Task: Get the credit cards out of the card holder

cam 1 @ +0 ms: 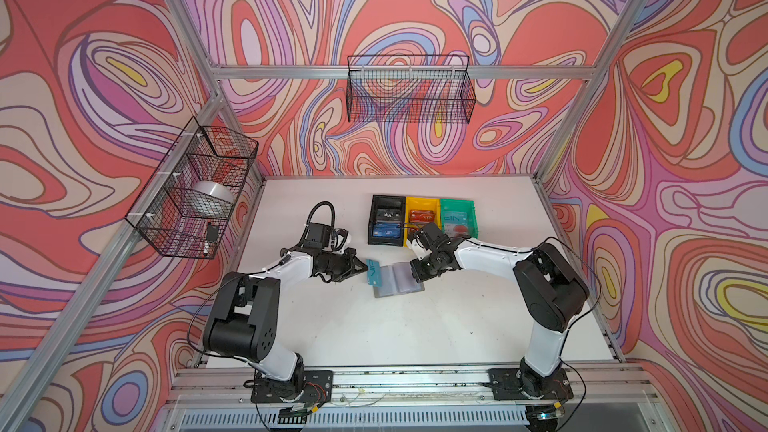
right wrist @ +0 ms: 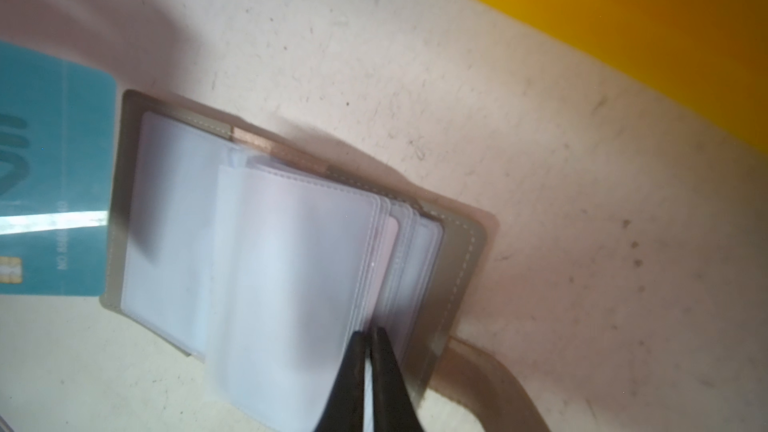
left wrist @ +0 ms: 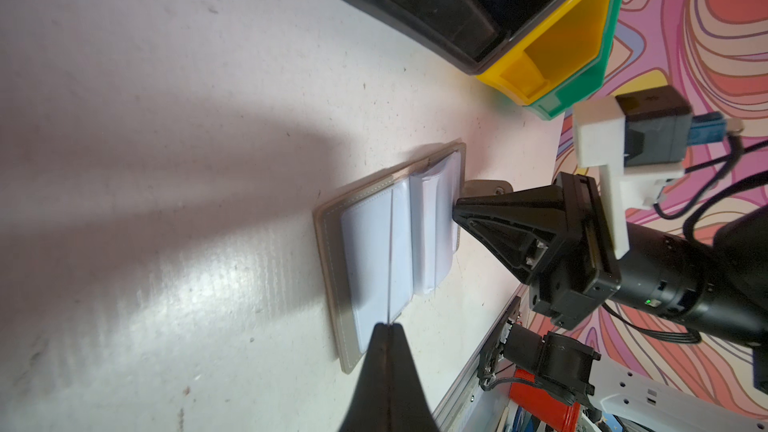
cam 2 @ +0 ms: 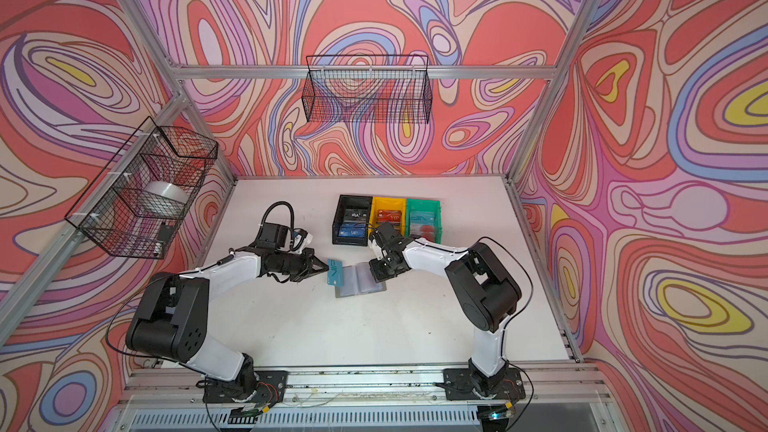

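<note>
The grey card holder point(cam 1: 395, 294) lies open on the white table, with its clear sleeves fanned up. My left gripper point(cam 1: 365, 271) is shut on a light blue credit card point(cam 1: 375, 274) marked "VIP", held at the holder's left edge. In the left wrist view this card point(left wrist: 390, 268) shows edge-on as a thin line in front of the shut jaws. My right gripper point(right wrist: 370, 332) is pinched shut on the edge of a clear sleeve point(right wrist: 299, 268) on the holder's right half. The holder's strap tab point(right wrist: 498, 380) lies beside the right gripper. The visible sleeves look empty.
Behind the holder stand three bins in a row: black point(cam 1: 376, 218), yellow point(cam 1: 411, 205) and green point(cam 1: 469, 207), each with cards inside. The yellow bin point(right wrist: 623, 27) is close to the right gripper. Two wire baskets hang on the walls.
</note>
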`<action>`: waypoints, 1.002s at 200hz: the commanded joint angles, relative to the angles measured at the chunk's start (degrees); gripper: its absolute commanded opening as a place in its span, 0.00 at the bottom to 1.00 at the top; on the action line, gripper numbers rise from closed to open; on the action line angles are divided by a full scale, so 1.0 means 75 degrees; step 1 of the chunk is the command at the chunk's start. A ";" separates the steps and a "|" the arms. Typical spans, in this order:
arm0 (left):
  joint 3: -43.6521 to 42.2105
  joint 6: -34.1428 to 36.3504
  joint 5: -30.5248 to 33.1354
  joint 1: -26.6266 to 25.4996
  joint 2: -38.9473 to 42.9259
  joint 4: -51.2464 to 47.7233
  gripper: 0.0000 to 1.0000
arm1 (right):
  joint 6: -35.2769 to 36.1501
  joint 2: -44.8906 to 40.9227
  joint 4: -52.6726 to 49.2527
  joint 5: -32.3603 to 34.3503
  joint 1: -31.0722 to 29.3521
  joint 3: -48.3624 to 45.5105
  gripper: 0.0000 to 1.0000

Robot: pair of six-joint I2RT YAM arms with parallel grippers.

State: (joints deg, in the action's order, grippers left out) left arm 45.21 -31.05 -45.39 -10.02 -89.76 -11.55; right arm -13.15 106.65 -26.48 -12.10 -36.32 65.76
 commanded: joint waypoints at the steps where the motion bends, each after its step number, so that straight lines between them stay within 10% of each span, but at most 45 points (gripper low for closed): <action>1: -0.0098 0.0155 -0.0065 0.0062 -0.0010 -0.0030 0.00 | 0.0063 0.0164 -0.0196 0.0204 0.0026 0.0115 0.09; 200: 0.0181 0.0470 0.0676 0.0175 0.0636 -0.1224 0.00 | 0.0136 0.0448 -0.0458 0.0230 -0.0338 0.0552 0.09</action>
State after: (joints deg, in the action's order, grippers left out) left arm 44.69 -29.71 -43.40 -9.30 -88.86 -14.39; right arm -12.71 109.54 -28.01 -11.40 -38.39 69.54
